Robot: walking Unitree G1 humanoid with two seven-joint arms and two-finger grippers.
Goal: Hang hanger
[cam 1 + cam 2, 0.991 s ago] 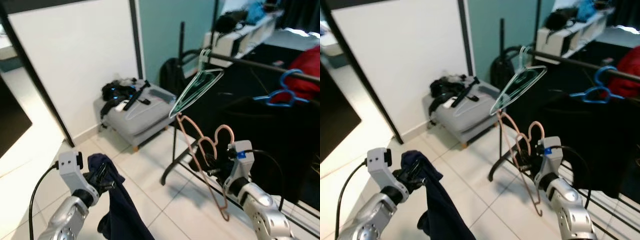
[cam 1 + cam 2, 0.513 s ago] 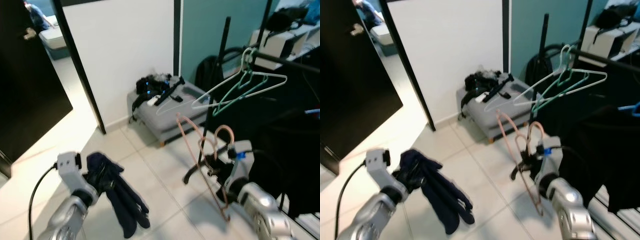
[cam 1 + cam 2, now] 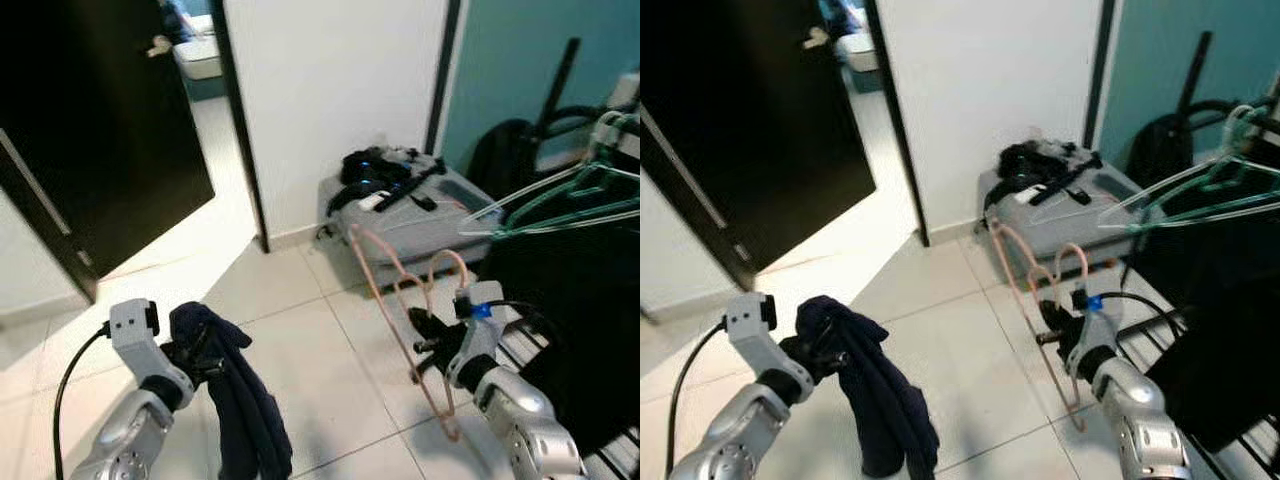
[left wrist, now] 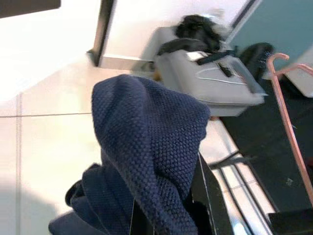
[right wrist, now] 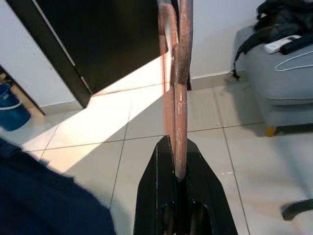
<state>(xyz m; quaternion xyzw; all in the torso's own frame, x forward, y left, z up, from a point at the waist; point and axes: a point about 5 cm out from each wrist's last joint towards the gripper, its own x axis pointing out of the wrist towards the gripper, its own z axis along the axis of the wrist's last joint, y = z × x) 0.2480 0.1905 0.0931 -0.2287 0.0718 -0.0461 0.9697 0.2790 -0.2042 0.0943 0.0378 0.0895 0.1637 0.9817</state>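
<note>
Hanger (image 3: 405, 320), a pink wire one, is held up in front of the robot on its right side, above the tiled floor (image 3: 300, 340). It tilts: one end curls up and away toward the grey footstool (image 3: 420, 215), the other end hangs low beside the right forearm. The right gripper (image 5: 174, 164) has its jaws pressed together on the wire, which runs straight out from between the two black fingers (image 5: 198, 181) in the right wrist view.

To the robot's left, the left gripper (image 3: 200, 355) is raised at about the same height, with a dark blue garment (image 3: 240, 410) draped over it; the knitted cloth hangs down in a long fold toward the floor. In the left wrist view the cloth (image 4: 146, 156) covers the fingers, and the jaws appear closed on it.

Beyond the hanger, the footstool sits against a white wall (image 3: 330, 90) with black straps and gear (image 3: 375, 170) piled on top. To the right, green and white hangers (image 3: 570, 200) hang on a rack above dark clothing (image 3: 580, 300). A black door (image 3: 90, 130) stands open on the left.
</note>
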